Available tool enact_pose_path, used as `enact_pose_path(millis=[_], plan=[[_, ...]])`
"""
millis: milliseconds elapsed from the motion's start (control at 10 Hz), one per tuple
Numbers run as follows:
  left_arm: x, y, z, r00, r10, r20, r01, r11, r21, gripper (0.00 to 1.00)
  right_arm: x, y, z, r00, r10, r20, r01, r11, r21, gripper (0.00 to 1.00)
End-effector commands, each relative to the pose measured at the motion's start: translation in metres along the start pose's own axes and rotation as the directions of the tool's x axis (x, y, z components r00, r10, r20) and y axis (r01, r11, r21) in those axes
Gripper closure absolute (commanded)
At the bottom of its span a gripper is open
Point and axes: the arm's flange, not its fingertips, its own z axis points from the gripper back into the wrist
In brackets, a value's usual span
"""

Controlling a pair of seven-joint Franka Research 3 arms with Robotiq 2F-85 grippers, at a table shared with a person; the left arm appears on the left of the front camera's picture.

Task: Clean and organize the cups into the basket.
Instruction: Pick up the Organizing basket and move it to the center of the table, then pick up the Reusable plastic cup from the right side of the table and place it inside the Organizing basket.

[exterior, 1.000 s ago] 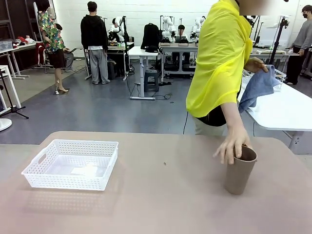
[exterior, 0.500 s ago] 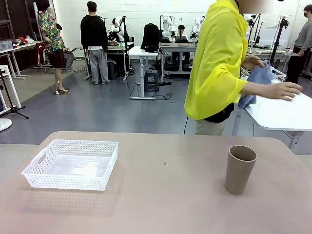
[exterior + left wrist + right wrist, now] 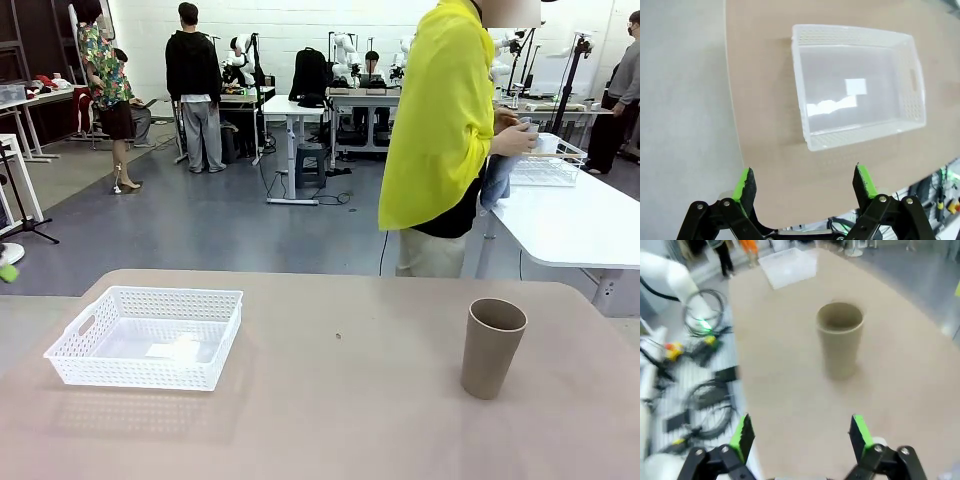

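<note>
One taupe-brown cup (image 3: pixel 492 347) stands upright and alone on the right side of the beige table; the right wrist view has the same cup (image 3: pixel 840 339) ahead of and beyond my right gripper (image 3: pixel 801 432), whose jaws are open and hold nothing. The white perforated basket (image 3: pixel 82 363) sits at the table's left with nothing in it. In the left wrist view the basket (image 3: pixel 802 112) lies below and ahead of my open left gripper (image 3: pixel 805 183). A person in a yellow top (image 3: pixel 445 120) stands beyond the far edge, turned toward a side table, holding a blue cloth (image 3: pixel 497 172).
A white side table (image 3: pixel 580 225) with a wire rack (image 3: pixel 545 162) stands at the back right. Cables and gear (image 3: pixel 700 370) lie off the table's edge in the right wrist view. Other people and work tables are far behind.
The person's hand let go of the cup's rim and withdrew. The person has turned to the side table and drawn the blue cloth in close. The cup and basket have not moved.
</note>
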Motion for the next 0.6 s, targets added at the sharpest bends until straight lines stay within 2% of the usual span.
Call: enact_pose_path(millis=[0,100,200,300,400,500], plan=[[0.019,-0.012,-0.027,0.994,0.092,-0.061,-0.084,0.99,0.111,0.0,-0.021,0.018,-0.068,0.989,0.129,0.074,-0.121,0.988,-0.097,0.0],[0.029,-0.015,-0.039,0.992,0.104,-0.076,-0.092,0.984,0.151,0.0,-0.022,0.015,-0.085,0.987,0.148,0.058,-0.14,0.983,-0.12,0.0],[0.04,-0.014,-0.048,0.988,0.121,-0.098,-0.107,0.984,0.14,0.0,-0.023,0.014,-0.103,0.988,0.154,0.032,-0.149,0.981,-0.125,0.0],[0.047,-0.008,-0.05,0.985,0.145,-0.094,-0.133,0.984,0.117,0.0,-0.023,0.017,-0.111,0.993,0.115,0.012,-0.114,0.992,-0.062,0.0],[0.027,-0.021,-0.043,0.993,0.093,-0.069,-0.084,0.988,0.127,0.0,-0.025,0.025,-0.103,0.999,-0.049,-0.007,0.049,0.991,0.121,0.0],[0.027,-0.021,-0.043,0.993,0.093,-0.069,-0.084,0.988,0.127,0.0,-0.002,-0.045,-0.056,0.991,0.13,0.031,-0.127,0.989,-0.082,0.0]])
